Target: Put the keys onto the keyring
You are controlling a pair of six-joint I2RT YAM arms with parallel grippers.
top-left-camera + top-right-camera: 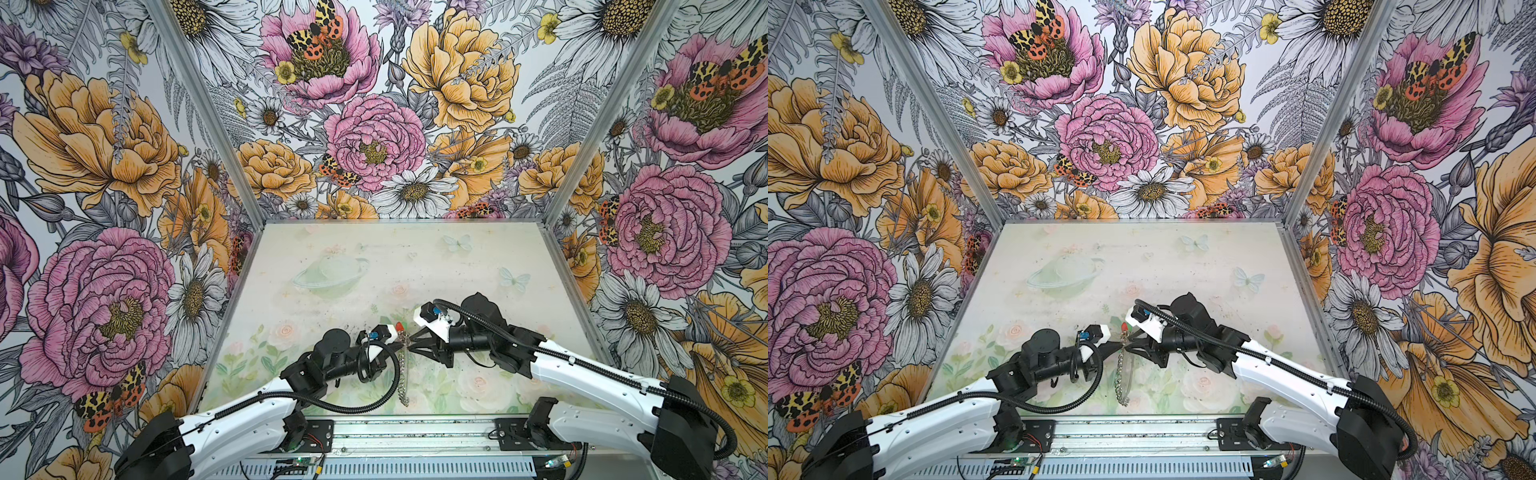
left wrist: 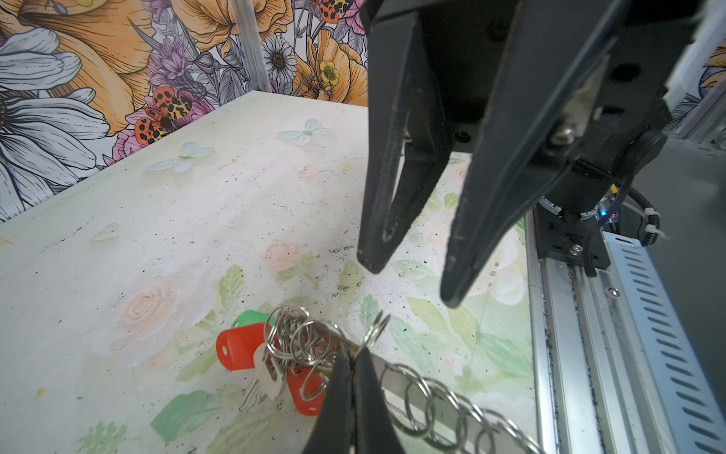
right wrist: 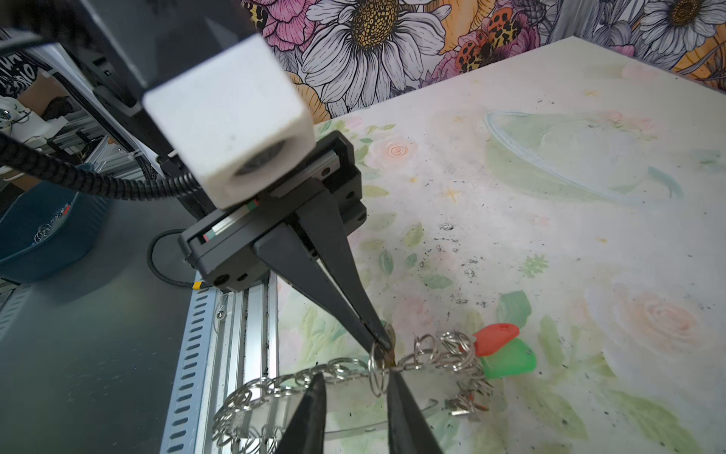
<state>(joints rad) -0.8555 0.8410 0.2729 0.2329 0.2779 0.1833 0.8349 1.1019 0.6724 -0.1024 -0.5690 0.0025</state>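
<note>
The keyring (image 3: 275, 387) is a flat grey hoop fringed with small silver rings. In both top views it hangs edge-on as a chain (image 1: 404, 374) (image 1: 1122, 374) above the table's front middle. My left gripper (image 2: 355, 351) (image 3: 383, 346) is shut on the hoop's upper part, beside one small ring. The keys bunch at that end, with red tags (image 2: 239, 346) (image 3: 497, 336) (image 1: 400, 327) and a green tag (image 3: 510, 359) (image 2: 247, 316). My right gripper (image 3: 355, 377) (image 2: 412, 285) (image 1: 410, 345) is open and faces the left one. Its fingertips are just short of the hoop and a dangling ring and grip nothing.
The pale flower-printed table (image 1: 374, 266) is ringed by flowered walls on three sides. An aluminium rail (image 1: 415, 436) runs along the front edge, under both arm bases. A blue bin (image 3: 39, 232) stands off the table on the left arm's side.
</note>
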